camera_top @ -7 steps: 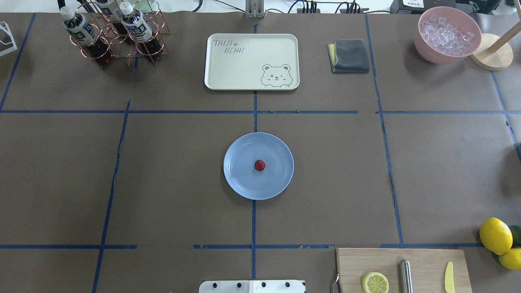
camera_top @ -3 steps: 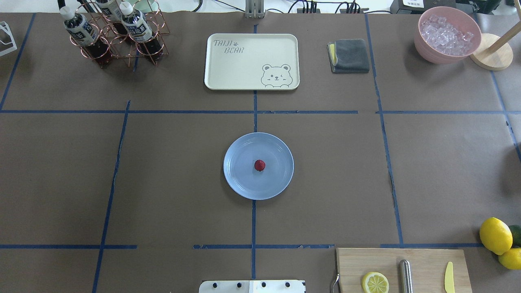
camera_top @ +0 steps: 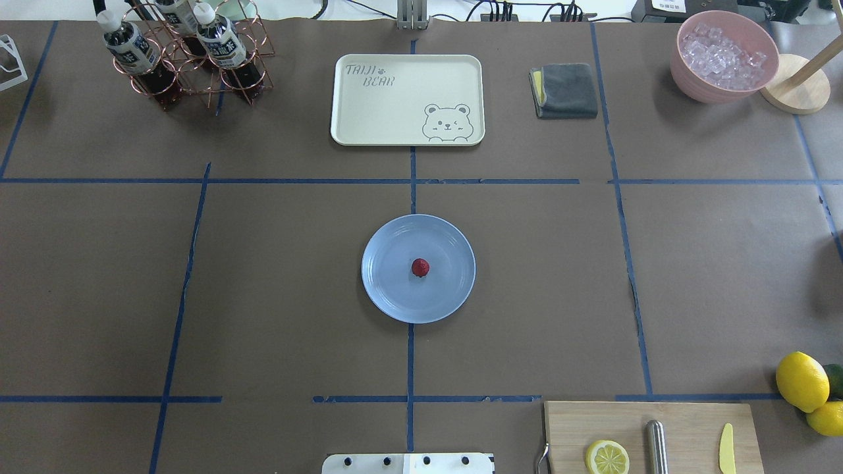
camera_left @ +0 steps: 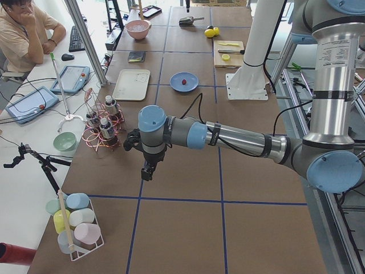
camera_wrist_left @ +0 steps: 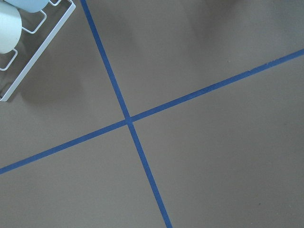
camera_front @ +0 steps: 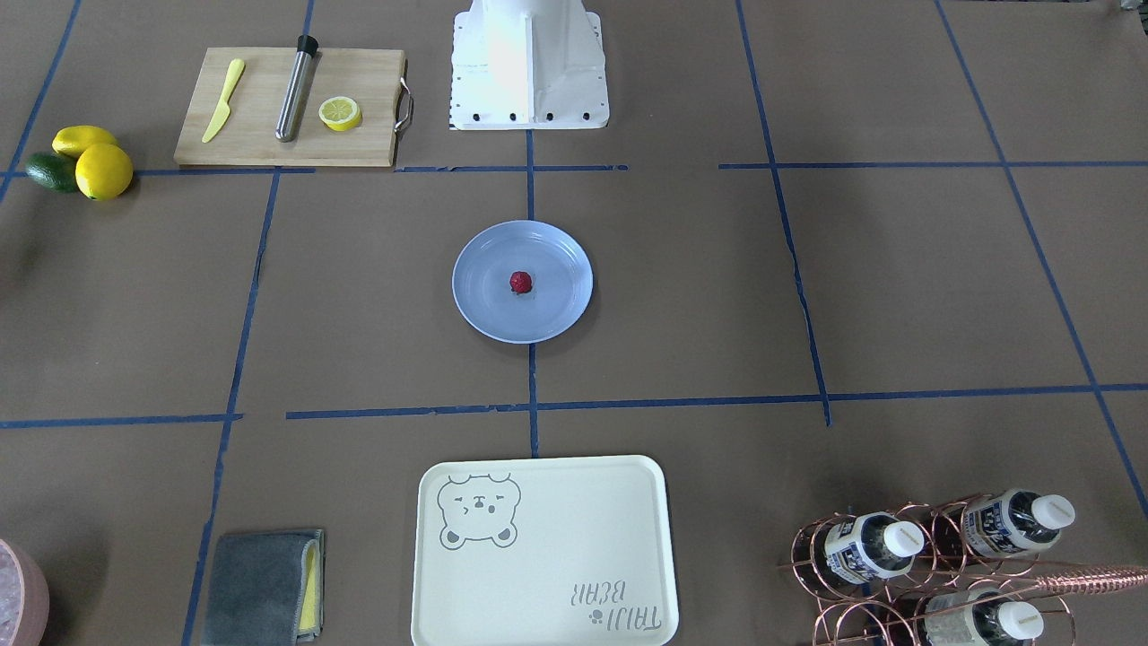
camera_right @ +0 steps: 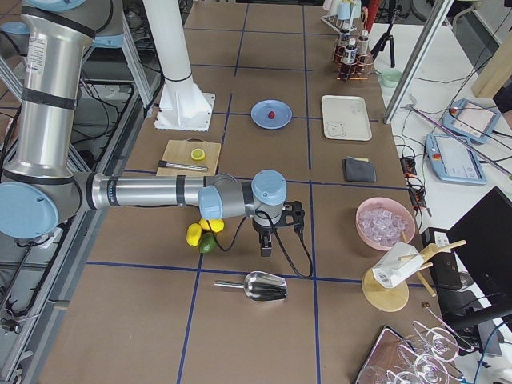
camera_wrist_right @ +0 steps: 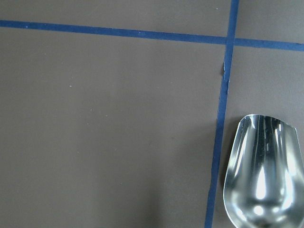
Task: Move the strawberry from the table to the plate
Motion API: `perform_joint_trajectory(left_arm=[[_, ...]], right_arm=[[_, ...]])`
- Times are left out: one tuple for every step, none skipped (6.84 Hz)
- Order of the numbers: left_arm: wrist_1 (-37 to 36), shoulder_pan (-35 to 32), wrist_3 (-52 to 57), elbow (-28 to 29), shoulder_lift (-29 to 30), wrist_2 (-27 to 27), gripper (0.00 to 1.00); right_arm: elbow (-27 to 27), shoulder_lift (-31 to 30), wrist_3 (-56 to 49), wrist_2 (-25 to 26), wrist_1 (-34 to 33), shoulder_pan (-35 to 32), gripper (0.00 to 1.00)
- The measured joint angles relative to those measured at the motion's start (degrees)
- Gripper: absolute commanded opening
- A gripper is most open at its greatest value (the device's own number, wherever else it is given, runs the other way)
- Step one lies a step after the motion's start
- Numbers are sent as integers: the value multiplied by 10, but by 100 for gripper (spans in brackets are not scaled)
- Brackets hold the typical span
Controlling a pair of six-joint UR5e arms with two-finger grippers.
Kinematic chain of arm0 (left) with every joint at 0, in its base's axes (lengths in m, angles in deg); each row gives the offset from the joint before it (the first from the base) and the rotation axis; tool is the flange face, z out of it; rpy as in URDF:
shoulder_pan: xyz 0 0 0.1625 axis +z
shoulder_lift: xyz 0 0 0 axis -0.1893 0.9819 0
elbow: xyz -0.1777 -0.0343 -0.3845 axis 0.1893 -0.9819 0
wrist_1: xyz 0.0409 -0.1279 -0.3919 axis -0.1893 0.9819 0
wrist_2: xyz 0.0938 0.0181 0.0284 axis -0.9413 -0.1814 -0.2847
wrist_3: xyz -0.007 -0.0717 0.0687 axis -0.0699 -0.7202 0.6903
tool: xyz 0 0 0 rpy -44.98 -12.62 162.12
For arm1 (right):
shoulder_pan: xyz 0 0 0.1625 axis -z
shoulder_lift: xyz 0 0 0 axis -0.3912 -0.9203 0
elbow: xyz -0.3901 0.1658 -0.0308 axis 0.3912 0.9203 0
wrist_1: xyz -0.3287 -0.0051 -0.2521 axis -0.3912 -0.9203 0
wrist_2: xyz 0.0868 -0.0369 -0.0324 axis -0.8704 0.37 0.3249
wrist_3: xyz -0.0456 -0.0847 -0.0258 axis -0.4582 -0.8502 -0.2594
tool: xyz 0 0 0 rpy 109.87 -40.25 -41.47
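Observation:
The dark-red strawberry (camera_top: 420,267) (camera_front: 520,283) lies near the middle of the pale blue plate (camera_top: 388,296) (camera_front: 475,305), which sits at the centre of the brown table (camera_top: 276,296). Neither gripper appears in the overhead or front views. In the left side view my left gripper (camera_left: 147,171) hangs over bare table at the far left end, well away from the plate (camera_left: 177,87). My right gripper (camera_right: 266,250) shows only in the right side view, hovering near a metal scoop (camera_right: 256,286). I cannot tell whether either is open or shut.
A cream bear tray (camera_top: 407,99), a copper bottle rack (camera_top: 188,56), a grey cloth (camera_top: 565,90) and a pink bowl of ice (camera_top: 723,56) line the far side. The cutting board (camera_top: 685,421) holds a lemon half (camera_top: 606,457); lemons (camera_top: 801,380) lie beside it.

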State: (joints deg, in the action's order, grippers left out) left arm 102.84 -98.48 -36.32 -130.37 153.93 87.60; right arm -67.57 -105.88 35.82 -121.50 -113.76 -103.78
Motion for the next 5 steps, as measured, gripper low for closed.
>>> perform_joint_trajectory(left_arm=[[-2, 0, 0, -4, 3, 0, 100], [-3, 0, 0, -5, 5, 0, 100], [-5, 0, 1, -7, 7, 0, 100], [-7, 0, 1, -10, 8, 0, 100], [-8, -1, 0, -14, 9, 0, 100]], right_arm=[[-1, 0, 0, -3, 0, 0, 100], [-1, 0, 0, -7, 1, 1, 100], [-2, 0, 0, -9, 0, 1, 100], [-2, 0, 0, -10, 1, 1, 100], [-2, 0, 0, -11, 0, 1, 100]])
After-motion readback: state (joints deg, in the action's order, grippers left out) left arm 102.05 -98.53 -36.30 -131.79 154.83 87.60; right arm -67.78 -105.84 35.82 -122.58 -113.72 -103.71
